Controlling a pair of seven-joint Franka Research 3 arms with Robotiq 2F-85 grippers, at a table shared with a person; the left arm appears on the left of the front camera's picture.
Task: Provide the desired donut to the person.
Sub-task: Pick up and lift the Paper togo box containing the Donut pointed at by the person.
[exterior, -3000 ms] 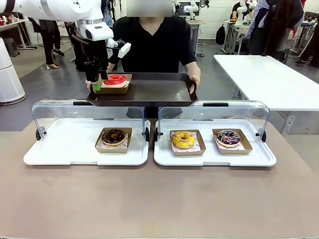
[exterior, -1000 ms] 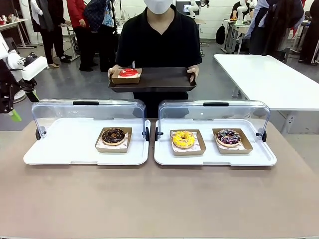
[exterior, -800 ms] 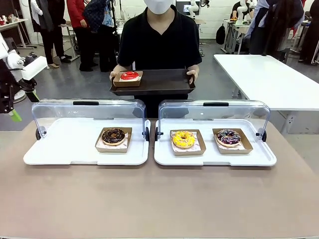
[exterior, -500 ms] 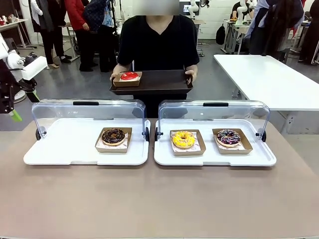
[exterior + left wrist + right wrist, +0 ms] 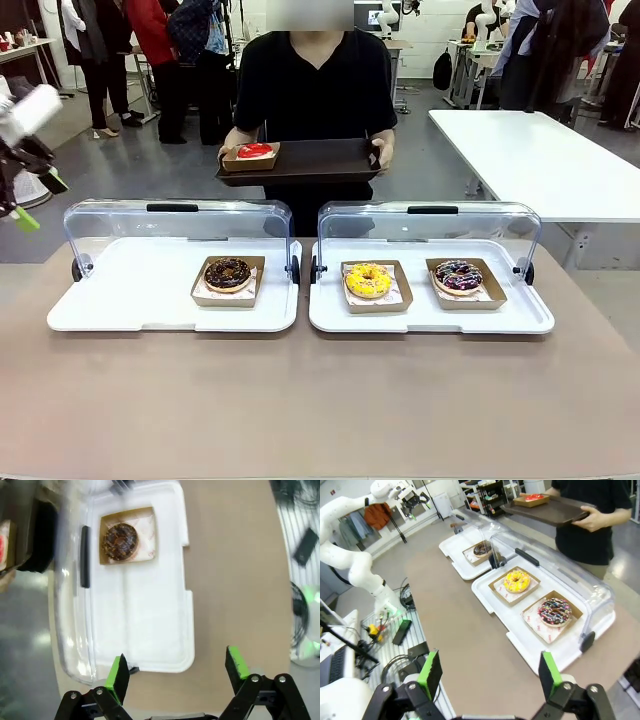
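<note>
At far left, off the counter (image 5: 320, 400) edge, the left claw (image 5: 40, 202) hangs raised and tilted. Left wrist view: green pads (image 5: 118, 672) set wide apart, nothing between them.

Left half of counter: white display tray (image 5: 120, 300), clear lid (image 5: 170, 225) standing raised along its far edge. One chocolate donut (image 5: 228, 272) with light sprinkles sits in a brown cardboard box toward the tray's right end. The rest of the tray floor is bare.

Far side, centre: the person (image 5: 312, 80) stands behind the counter and holds a dark serving tray (image 5: 310, 160) level, one hand at each short end. The red-glazed donut (image 5: 254, 151) sits in its cardboard box at the left end of that serving tray, well apart from both claws.

Right half of counter: second white display tray (image 5: 430, 318), with its lid raised the same way. It holds two boxed donuts side by side, not touching:
- Left: yellow-iced donut (image 5: 368, 280).
- Right: dark-glazed donut with coloured sprinkles (image 5: 458, 276).

The two display trays lie just beside each other, with a narrow gap between them.

Right wrist view: right claw (image 5: 488, 674) held high above the counter, pads wide apart and empty. From here the red-glazed donut shows on the person's serving tray, beyond the raised lids.
</note>
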